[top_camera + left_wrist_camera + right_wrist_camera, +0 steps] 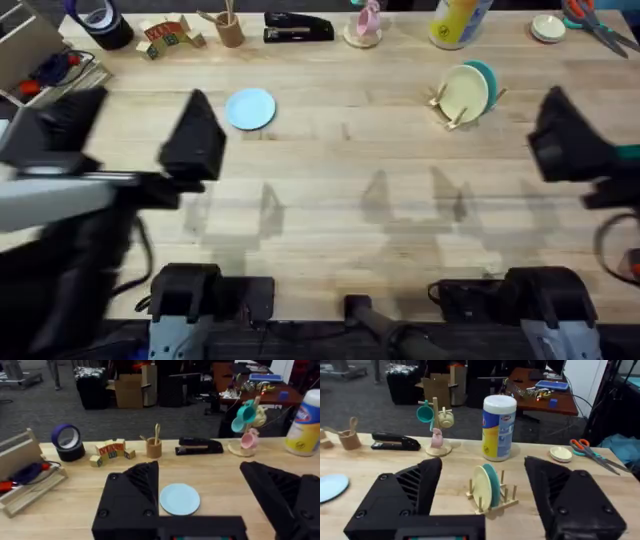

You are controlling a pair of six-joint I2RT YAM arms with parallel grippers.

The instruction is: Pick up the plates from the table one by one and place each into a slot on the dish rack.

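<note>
Light blue plate point(250, 108) flat on worktop point(350, 200), just ahead of left gripper point(200, 502), spread wide, empty. Right gripper point(482, 505) also wide, facing dish rack point(462, 100) with two plates slotted.

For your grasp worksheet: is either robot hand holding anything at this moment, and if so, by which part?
Nothing is held. The left hand is open above the light blue plate on the table; the right hand is open before the dish rack.
</note>
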